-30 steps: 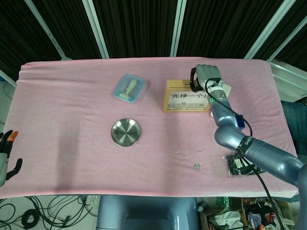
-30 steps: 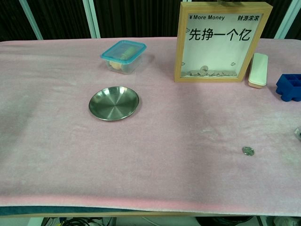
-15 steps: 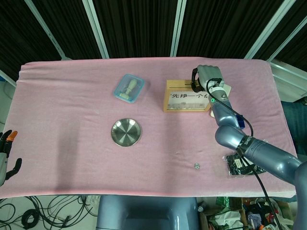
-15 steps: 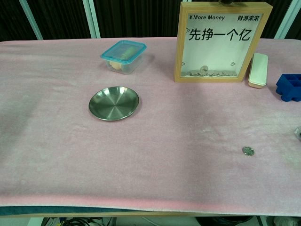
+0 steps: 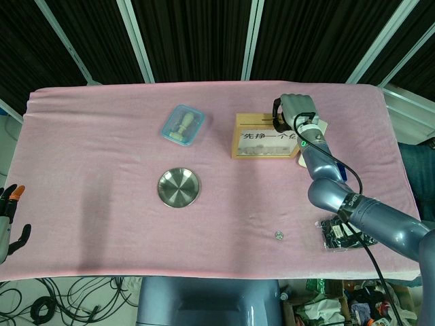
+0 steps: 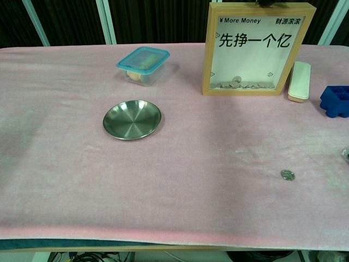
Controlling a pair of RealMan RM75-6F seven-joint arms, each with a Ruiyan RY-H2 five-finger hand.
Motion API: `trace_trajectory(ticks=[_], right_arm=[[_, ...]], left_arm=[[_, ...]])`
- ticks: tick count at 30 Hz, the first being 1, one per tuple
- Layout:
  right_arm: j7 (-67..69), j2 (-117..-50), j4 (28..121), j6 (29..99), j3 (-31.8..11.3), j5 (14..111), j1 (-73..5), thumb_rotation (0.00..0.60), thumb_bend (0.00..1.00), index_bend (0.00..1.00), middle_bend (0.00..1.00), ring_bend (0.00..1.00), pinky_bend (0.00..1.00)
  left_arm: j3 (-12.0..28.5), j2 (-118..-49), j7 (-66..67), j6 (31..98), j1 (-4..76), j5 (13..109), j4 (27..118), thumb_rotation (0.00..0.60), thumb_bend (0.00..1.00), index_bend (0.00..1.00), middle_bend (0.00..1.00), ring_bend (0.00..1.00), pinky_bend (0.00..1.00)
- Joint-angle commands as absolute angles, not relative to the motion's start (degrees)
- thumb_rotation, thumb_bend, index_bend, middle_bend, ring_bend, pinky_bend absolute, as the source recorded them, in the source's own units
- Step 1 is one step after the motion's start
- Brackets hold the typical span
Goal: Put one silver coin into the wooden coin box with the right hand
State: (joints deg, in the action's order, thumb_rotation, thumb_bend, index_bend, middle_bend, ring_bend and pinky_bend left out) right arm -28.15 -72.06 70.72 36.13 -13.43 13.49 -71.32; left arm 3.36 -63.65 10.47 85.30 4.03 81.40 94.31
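The wooden coin box (image 5: 266, 143) (image 6: 206, 52) stands upright at the back right, with several silver coins lying at its bottom behind the clear pane. My right hand (image 5: 294, 109) hovers over the box's top right edge with its fingers curled in; no coin shows between them. In the chest view only a dark tip of that hand (image 6: 266, 3) shows above the frame. One silver coin (image 5: 279, 236) (image 6: 287, 175) lies flat on the pink cloth near the front right. My left hand (image 5: 9, 219) hangs off the table's front left corner, fingers apart and empty.
A steel dish (image 5: 179, 187) (image 6: 132, 119) sits left of centre. A teal-lidded plastic container (image 5: 183, 124) (image 6: 143, 65) stands behind it. A white case (image 6: 299, 81) and a blue block (image 6: 335, 101) lie right of the box. A black packet (image 5: 340, 234) lies at the right front edge.
My right hand has shifted slightly to the right along the top of the box. The coin on the cloth has not moved, but the coins in the box have shifted, as one more has dropped in.
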Motion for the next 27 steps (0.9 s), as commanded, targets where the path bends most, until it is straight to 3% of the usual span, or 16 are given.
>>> trace_trajectory(ticks=[1, 13, 22, 27], right_arm=[[-27.92, -71.9, 70.78, 36.12, -13.21, 13.46, -71.43, 0.6, 0.39, 0.48, 0.91, 0.97, 1.0], [-27.67, -70.89, 71.37, 35.8, -11.66, 13.24, -71.99, 0.6, 0.39, 0.4, 0.9, 0.97, 1.0], [-28.71, -70.32, 71.61, 35.1, -9.83, 11.6, -73.1, 0.6, 0.39, 0.24, 0.9, 0.97, 1.0], [-28.05, -70.09, 71.97, 35.52, -9.76, 11.16, -73.24, 0.6, 0.36, 0.24, 0.9, 0.97, 1.0]], left_arm=[[3.37, -63.67, 10.51, 85.3, 4.03, 81.36, 94.32, 0.6, 0.4, 0.06, 0.04, 0.03, 0.0], [3.37, -63.75, 10.7, 85.17, 4.05, 81.16, 94.36, 0.6, 0.4, 0.06, 0.04, 0.03, 0.0], [3.35, -63.76, 10.92, 85.14, 4.04, 81.05, 94.43, 0.6, 0.4, 0.06, 0.04, 0.03, 0.0], [3.34, -63.75, 10.96, 85.15, 4.02, 81.04, 94.46, 0.6, 0.4, 0.06, 0.04, 0.03, 0.0]])
